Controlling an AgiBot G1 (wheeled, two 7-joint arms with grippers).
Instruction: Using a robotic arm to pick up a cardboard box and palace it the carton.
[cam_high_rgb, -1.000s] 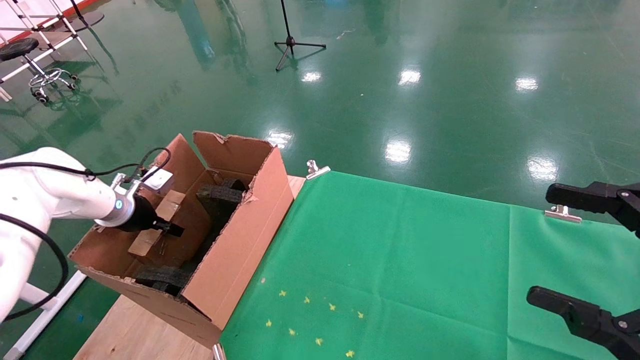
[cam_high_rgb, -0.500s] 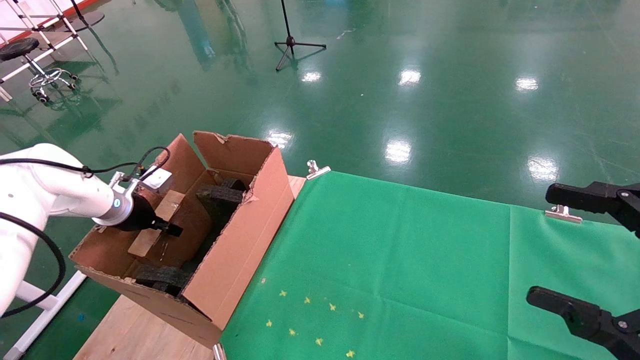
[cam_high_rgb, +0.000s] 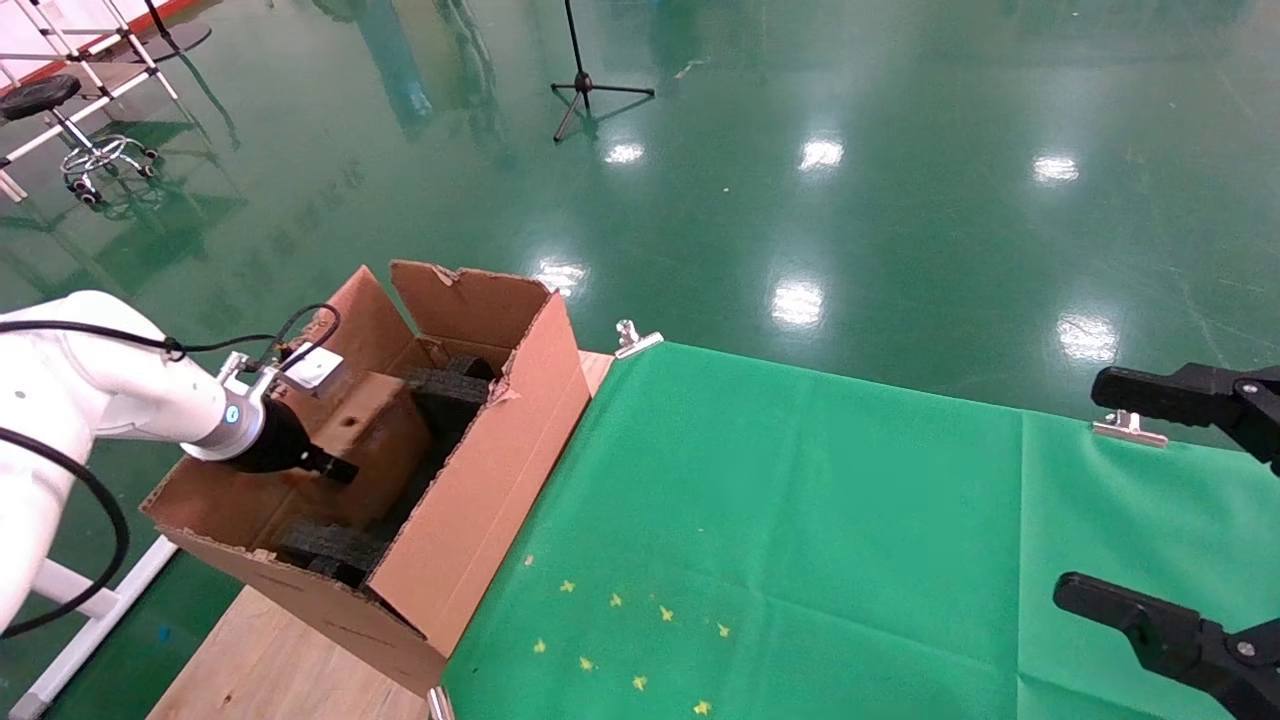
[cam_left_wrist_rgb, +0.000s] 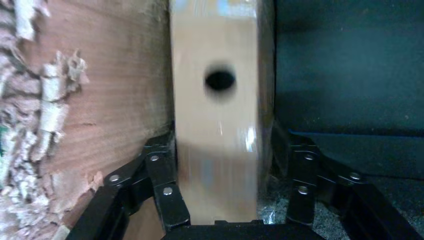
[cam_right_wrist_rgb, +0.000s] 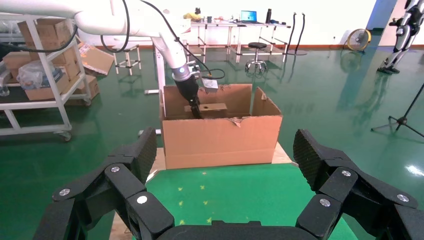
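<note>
No readable text, label, brand, number or sign is to be found in any view; the large brown corrugated carton (cam_high_rgb: 470, 480) and the small reddish-brown taped cardboard box (cam_left_wrist_rgb: 216, 125) are seen unprinted.

The scene is evenly and brightly lit from overhead; white glare spots are mirrored on the glossy green floor (cam_high_rgb: 800, 200). Soft shadow is cast inside the carton (cam_high_rgb: 480, 470). In the left wrist view the cardboard box (cam_left_wrist_rgb: 217, 125) is smeared by blur, a glint is seen on its tape, and the background is left dark.
</note>
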